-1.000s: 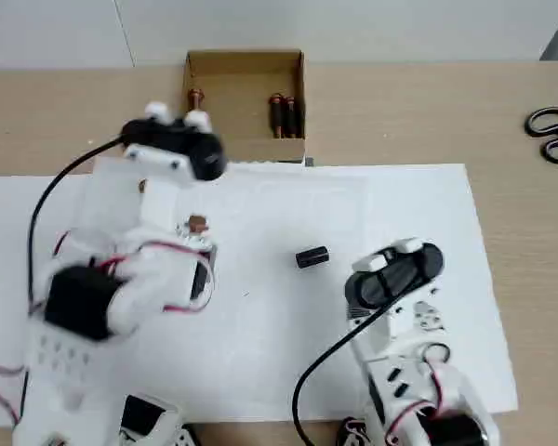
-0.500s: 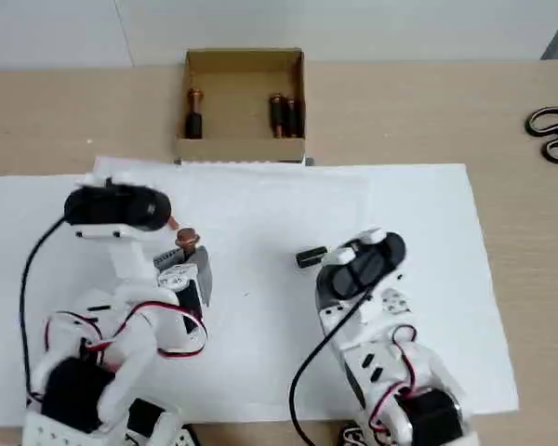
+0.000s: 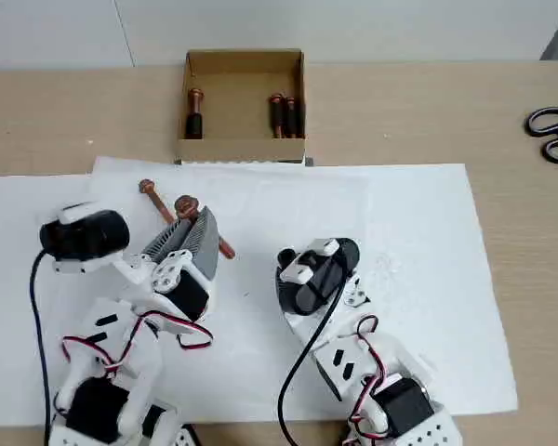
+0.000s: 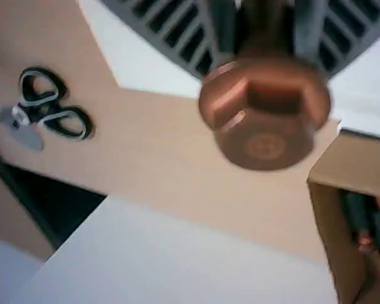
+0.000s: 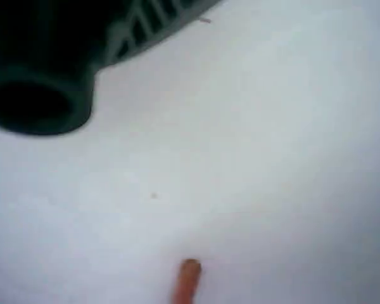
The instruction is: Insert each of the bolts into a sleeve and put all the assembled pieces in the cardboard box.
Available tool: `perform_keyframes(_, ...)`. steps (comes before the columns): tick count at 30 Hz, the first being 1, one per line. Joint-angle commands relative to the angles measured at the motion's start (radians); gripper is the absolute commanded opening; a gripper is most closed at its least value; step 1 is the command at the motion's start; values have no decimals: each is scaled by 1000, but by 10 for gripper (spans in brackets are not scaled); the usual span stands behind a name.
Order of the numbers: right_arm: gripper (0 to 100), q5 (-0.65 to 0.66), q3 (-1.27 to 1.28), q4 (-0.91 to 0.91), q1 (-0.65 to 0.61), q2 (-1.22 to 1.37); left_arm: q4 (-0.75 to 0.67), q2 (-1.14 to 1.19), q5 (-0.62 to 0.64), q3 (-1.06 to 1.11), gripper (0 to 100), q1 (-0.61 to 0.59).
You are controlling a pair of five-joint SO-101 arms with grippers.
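My left gripper is shut on a copper bolt over the white paper. In the left wrist view the bolt's hex head sticks out between the ribbed fingers. A second bolt lies on the paper just beside it. My right gripper sits low over the paper's middle. In the right wrist view it is shut on a black sleeve with its bore showing, and a bolt's tip is farther off. The cardboard box at the back holds three assembled pieces.
White paper covers the table's front half. Black scissors lie on the bare wood at the far right, seen also in the left wrist view as scissors. The box's corner is close to the held bolt.
The left arm drew back from the box and now grips a bolt. The right arm swung left over the black sleeve, which no longer lies in the open on the paper.
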Motion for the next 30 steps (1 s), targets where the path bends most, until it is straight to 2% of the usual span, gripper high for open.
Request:
perform_keyframes(1,2,12,3,-76,-41,-8,-155,-60,8,85,6,-20)
perform_keyframes(4,2,12,3,-84,-74,-8,-230,-104,0,171,6,-43)
perform_keyframes(9,2,12,3,-85,-119,-8,-233,-158,-20,216,6,-29)
perform_keyframes(12,2,12,5,-110,-140,-8,-233,-173,-20,216,6,23)
perform_keyframes(17,2,40,43,-174,-139,-8,-233,-176,-23,214,6,103)
perform_keyframes(21,2,81,71,-226,-139,-8,-233,-176,-23,214,6,106)
perform_keyframes(30,2,78,89,-243,-136,-8,-209,-180,-23,208,6,107)
